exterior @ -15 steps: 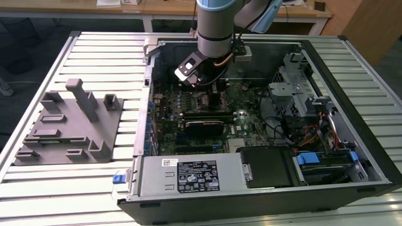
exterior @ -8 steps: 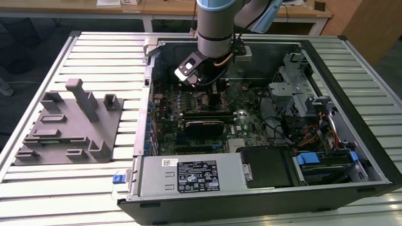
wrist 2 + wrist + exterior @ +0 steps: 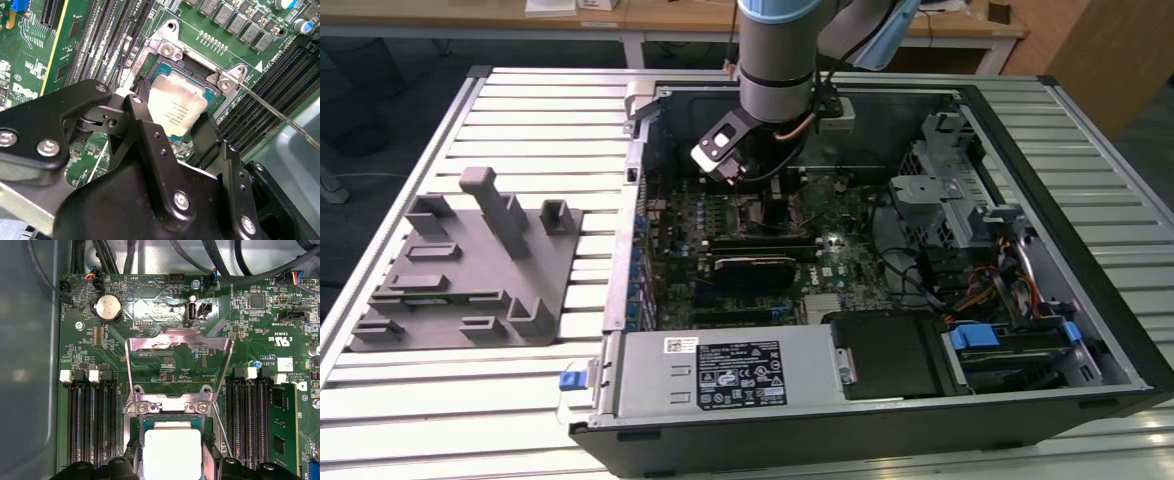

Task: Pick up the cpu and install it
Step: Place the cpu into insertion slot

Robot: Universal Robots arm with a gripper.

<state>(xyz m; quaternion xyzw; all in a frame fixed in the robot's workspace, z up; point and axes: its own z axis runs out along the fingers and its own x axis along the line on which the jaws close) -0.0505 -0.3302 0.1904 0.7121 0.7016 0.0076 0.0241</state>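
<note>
Gripper (image 3: 173,110) has its fingers open around the cpu (image 3: 172,452) at the open socket (image 3: 170,407), whose load plate (image 3: 177,347) stands raised. Pickup is done. It may already be seated, though that's unclear, and the plate is not yet closed.

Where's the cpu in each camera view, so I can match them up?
Exterior view: hidden beneath the gripper, above the motherboard inside the case.
Second wrist view: the cpu sits between the gripper's fingers, within the socket frame.
First wrist view: the cpu between the fingers, within the socket frame.
Shared landmark: the green motherboard.
</note>
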